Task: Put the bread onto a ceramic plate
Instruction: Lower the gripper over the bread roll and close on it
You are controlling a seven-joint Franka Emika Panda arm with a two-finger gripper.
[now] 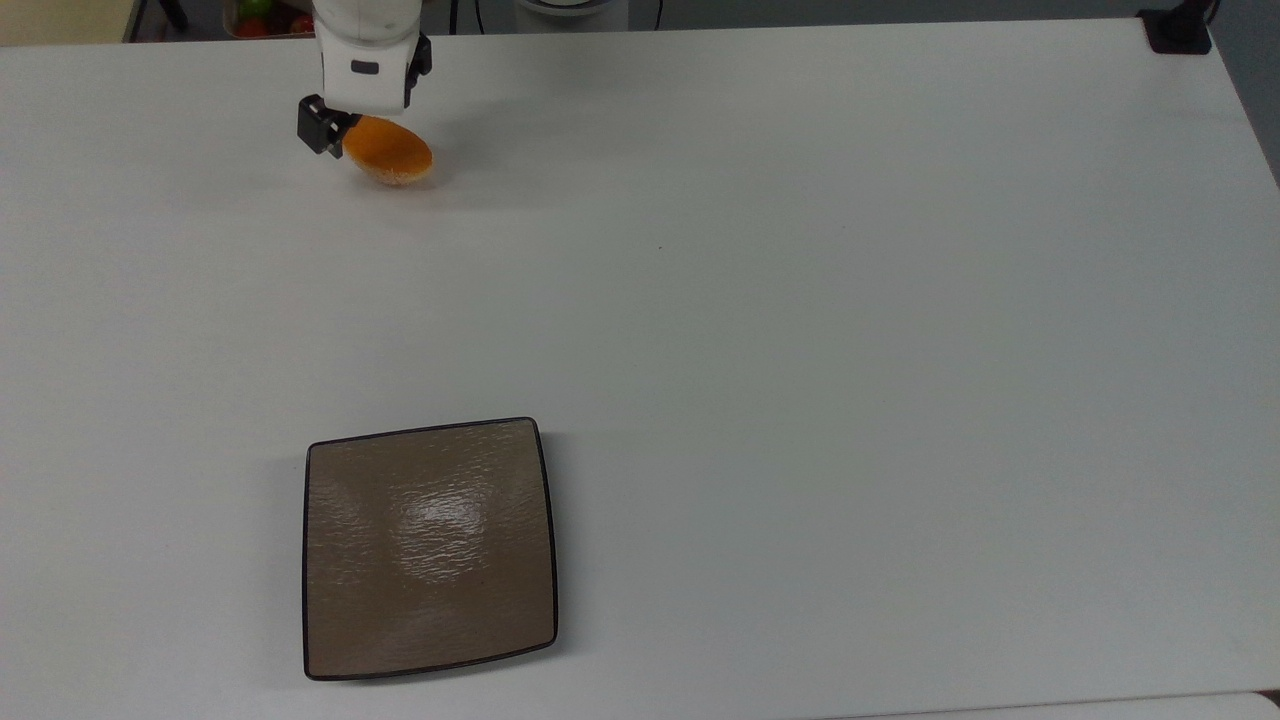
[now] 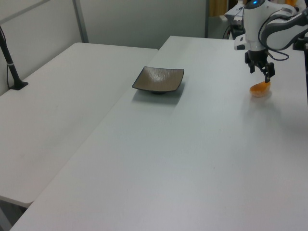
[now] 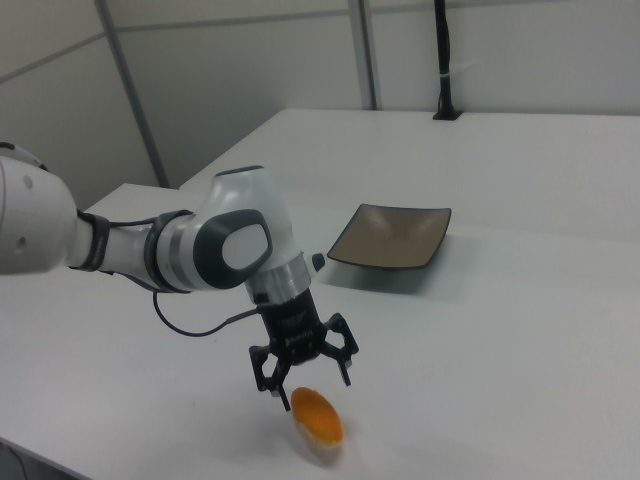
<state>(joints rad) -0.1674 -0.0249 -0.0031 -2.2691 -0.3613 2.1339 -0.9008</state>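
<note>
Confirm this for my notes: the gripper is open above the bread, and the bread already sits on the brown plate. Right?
Not quite. The gripper is open above the bread, but the right view shows the bread lying on the white table, well apart from the brown plate.

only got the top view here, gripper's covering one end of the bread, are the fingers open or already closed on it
Observer: Open. In the right view the gripper has its fingers spread, just above the bread.
Operator: is the bread off the table yet
Observer: No. The left view shows the bread lying on the table, below the fingertips.
Operator: plate look flat to you
Observer: Not quite. In the right view the ceramic plate has upturned edges and its near side sits raised off the table.
</note>
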